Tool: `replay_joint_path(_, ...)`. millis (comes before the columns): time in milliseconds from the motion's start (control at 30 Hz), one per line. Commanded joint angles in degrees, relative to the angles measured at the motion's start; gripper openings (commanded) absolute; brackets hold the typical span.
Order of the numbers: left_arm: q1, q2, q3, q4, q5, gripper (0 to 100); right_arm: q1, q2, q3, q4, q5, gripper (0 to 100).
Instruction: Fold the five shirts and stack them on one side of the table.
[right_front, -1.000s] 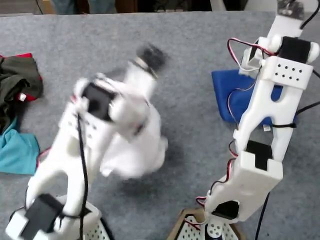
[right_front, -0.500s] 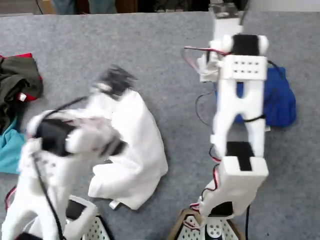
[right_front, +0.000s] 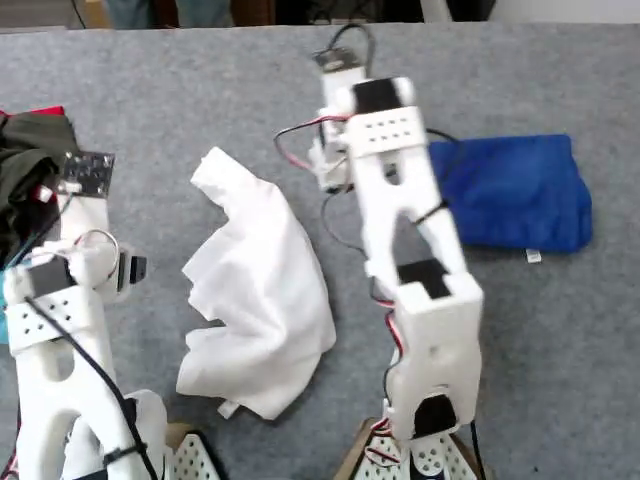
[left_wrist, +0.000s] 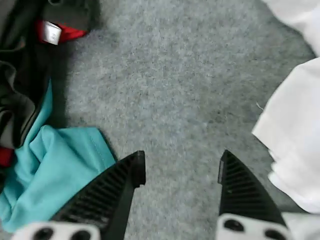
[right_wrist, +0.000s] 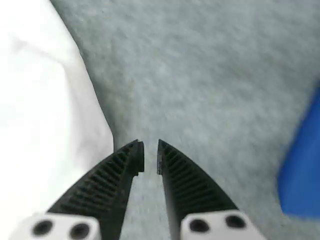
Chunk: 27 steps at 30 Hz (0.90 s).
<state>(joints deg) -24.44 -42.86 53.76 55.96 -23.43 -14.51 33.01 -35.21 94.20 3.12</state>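
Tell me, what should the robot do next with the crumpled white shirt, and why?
Probably slide the left end effector over to the white shirt and pinch its edge. It is open above bare table, and the shirt lies crumpled beside it, not folded like the blue shirt.

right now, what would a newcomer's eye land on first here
A crumpled white shirt lies in the middle of the table. A folded blue shirt sits on the right side, and a heap of dark, red and teal shirts lies at the left edge.
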Motion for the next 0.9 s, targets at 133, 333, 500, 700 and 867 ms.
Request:
replay_joint_path(133, 3.03, 1.41, 4.70, -11.08, 9.23, 25, 4.40, 10.86, -3.91, -11.34, 0.00, 6.7)
replay_joint_path(333, 10.59, 15.03, -2.42, -11.43, 12.57, 25, 5.54, 20.44, -10.51, -15.38, -0.44, 6.7)
replay_joint_path(500, 13.49, 29.63, -10.68, -10.90, 12.04, 25, 5.54, 25.45, -16.48, -13.54, -0.09, 6.7)
replay_joint_path(700, 17.19, 39.56, -15.43, -10.90, 5.63, 25, 5.54, 28.79, -22.11, -11.34, -0.09, 6.7)
replay_joint_path(867, 17.27, 41.23, -18.24, -7.91, 4.84, 25, 5.54, 30.73, -25.36, -9.85, -0.09, 6.7)
